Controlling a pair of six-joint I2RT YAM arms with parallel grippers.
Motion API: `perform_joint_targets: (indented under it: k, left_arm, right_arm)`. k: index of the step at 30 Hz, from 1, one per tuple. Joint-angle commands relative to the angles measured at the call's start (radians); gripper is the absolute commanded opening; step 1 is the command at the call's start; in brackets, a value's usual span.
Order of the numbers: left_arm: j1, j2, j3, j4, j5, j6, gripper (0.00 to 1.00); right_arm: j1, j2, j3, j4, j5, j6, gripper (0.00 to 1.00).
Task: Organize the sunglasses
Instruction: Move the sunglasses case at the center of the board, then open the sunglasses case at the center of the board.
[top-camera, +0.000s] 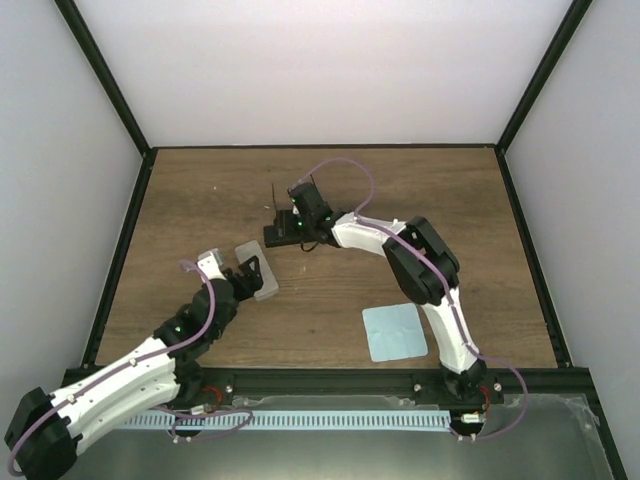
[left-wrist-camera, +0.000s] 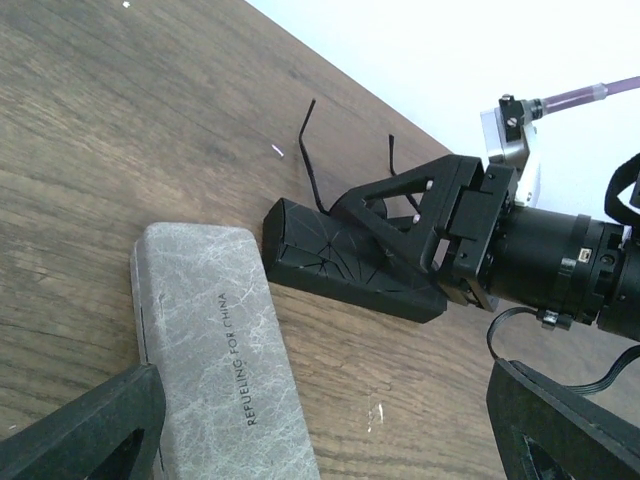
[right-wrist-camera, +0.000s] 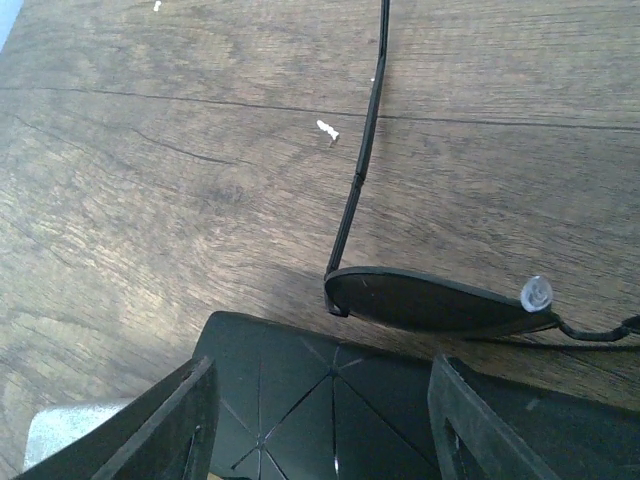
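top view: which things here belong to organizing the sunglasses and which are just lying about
For the job: sunglasses; black case beside them; grey case, probably.
Lying about: light blue cloth.

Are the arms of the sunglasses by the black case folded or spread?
Spread: both thin arms stick out from the sunglasses, rising behind the black case.
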Motion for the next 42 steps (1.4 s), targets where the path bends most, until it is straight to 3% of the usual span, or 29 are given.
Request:
perform_joint_targets:
  k: [1, 7, 15, 21, 26, 29, 32, 33, 35, 36, 42]
  left_arm:
    - [0.005, -0.020, -0.025, 0.016, 0.013, 0.004, 0.90]
    - [0.007, -0.020, -0.031, 0.042, 0.023, 0.008, 0.90]
    - [0.006, 0.102, -0.014, 0.147, 0.081, 0.024, 0.87]
    - [0.004, 0.234, -0.002, 0.266, 0.138, 0.035, 0.87]
    - [-0.001, 0.415, 0.013, 0.392, 0.200, 0.032, 0.81]
    - [-0.005, 0.478, 0.011, 0.432, 0.217, 0.024, 0.71]
    - [-0.007, 0.507, 0.006, 0.446, 0.220, 0.016, 0.54]
    - [-0.007, 0.513, 0.006, 0.447, 0.219, 0.015, 0.46]
    - [-0.007, 0.520, 0.007, 0.452, 0.222, 0.018, 0.15]
    - [-0.007, 0.522, 0.010, 0.450, 0.227, 0.022, 0.06]
    - [-0.007, 0.510, -0.006, 0.458, 0.277, 0.013, 0.04]
  right_arm:
    - [0.005, -0.009, -0.059, -0.047, -0.027, 0.021, 0.60]
    - [0.006, -0.103, -0.228, 0.004, -0.028, 0.052, 0.60]
    - [0.013, -0.287, -0.521, 0.100, -0.001, 0.133, 0.59]
    - [0.067, -0.431, -0.727, 0.148, 0.035, 0.230, 0.59]
    - [0.176, -0.513, -0.776, 0.103, 0.128, 0.319, 0.60]
    - [0.204, -0.552, -0.778, 0.083, 0.163, 0.329, 0.60]
    - [0.205, -0.612, -0.774, 0.049, 0.218, 0.318, 0.60]
    - [0.206, -0.636, -0.773, 0.032, 0.234, 0.314, 0.60]
    - [0.206, -0.688, -0.775, 0.012, 0.263, 0.303, 0.60]
    - [0.205, -0.716, -0.777, 0.005, 0.280, 0.296, 0.60]
    - [0.204, -0.764, -0.741, -0.066, 0.379, 0.188, 0.62]
